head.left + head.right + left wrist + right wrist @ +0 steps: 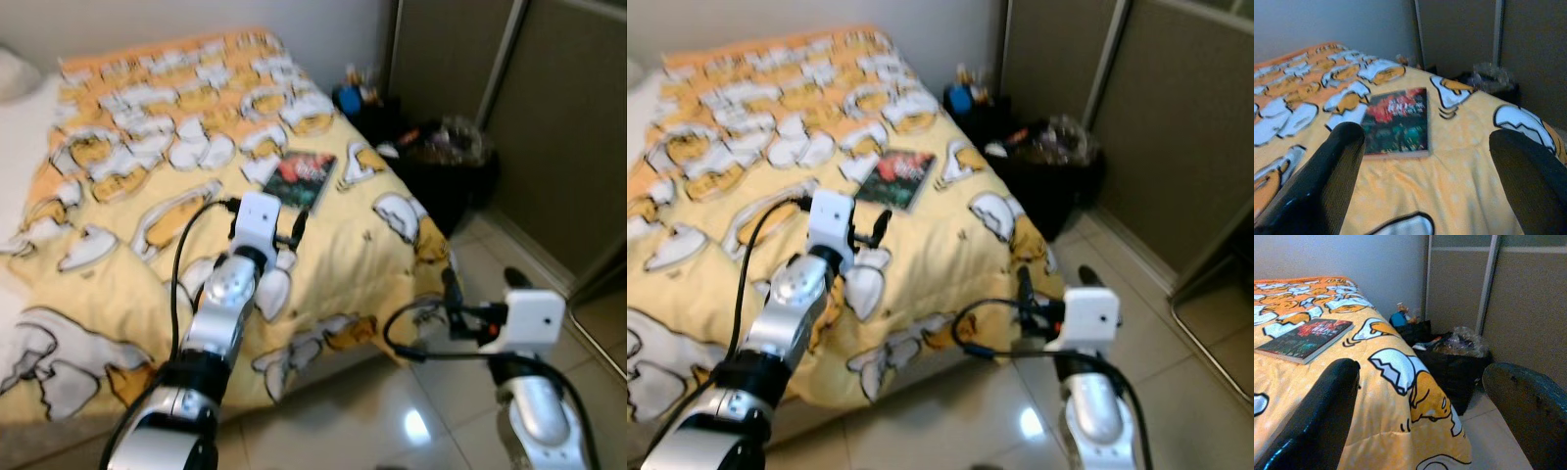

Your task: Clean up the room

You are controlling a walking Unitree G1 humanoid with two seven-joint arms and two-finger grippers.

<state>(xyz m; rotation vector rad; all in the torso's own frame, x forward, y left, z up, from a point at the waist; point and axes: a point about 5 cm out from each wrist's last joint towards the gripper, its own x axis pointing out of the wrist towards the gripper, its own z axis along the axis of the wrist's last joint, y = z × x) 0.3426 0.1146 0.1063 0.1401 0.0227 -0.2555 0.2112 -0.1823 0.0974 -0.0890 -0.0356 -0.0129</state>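
Note:
A book [303,177] with a dark red and green cover lies flat on the yellow patterned bedspread [147,147], near the bed's right side. My left gripper [292,227] hovers over the bedspread just short of the book [1396,121], its fingers [1327,171] open with nothing between them. My right gripper [460,294] hangs beyond the bed's corner above the tiled floor, open and empty. The same book [1304,338] lies off to the side of the right gripper.
A dark bag stuffed with clutter [446,157] stands on the floor beside the bed, with a blue item [348,98] and small things behind it. Sliding closet doors [549,117] close off the right side. Glossy tiles [392,411] run along the bed's foot.

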